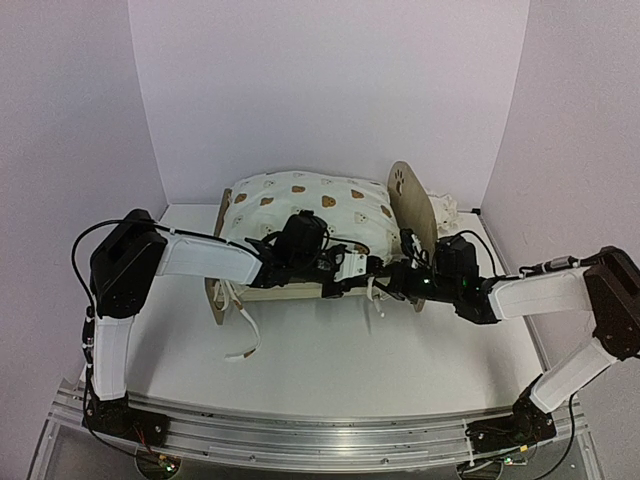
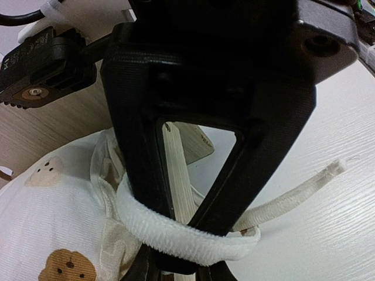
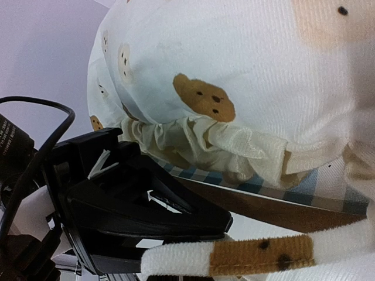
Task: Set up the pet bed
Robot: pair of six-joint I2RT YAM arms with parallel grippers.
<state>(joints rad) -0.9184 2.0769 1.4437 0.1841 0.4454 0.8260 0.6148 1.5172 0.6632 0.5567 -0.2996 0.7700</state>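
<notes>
The pet bed (image 1: 300, 292) stands at the back of the table, its paw-print headboard (image 1: 410, 200) at the right end. A cream bear-print cushion (image 1: 310, 205) lies on it. Both grippers meet at the bed's near side rail. My left gripper (image 1: 345, 268) (image 2: 187, 266) is shut on a cream ribbed tie (image 2: 179, 175), and a white fuzzy strap (image 2: 176, 231) loops around its fingers. My right gripper (image 1: 385, 275) (image 3: 217, 237) is shut on a bear-print strap (image 3: 258, 257) under the checked fabric base (image 3: 316, 193).
A small cream pillow (image 1: 445, 208) lies behind the headboard. Loose ties (image 1: 243, 330) trail onto the white table at the bed's left foot, and one (image 2: 299, 193) lies right of my left fingers. White walls close in the back and sides. An aluminium rail (image 1: 320, 435) runs along the near edge.
</notes>
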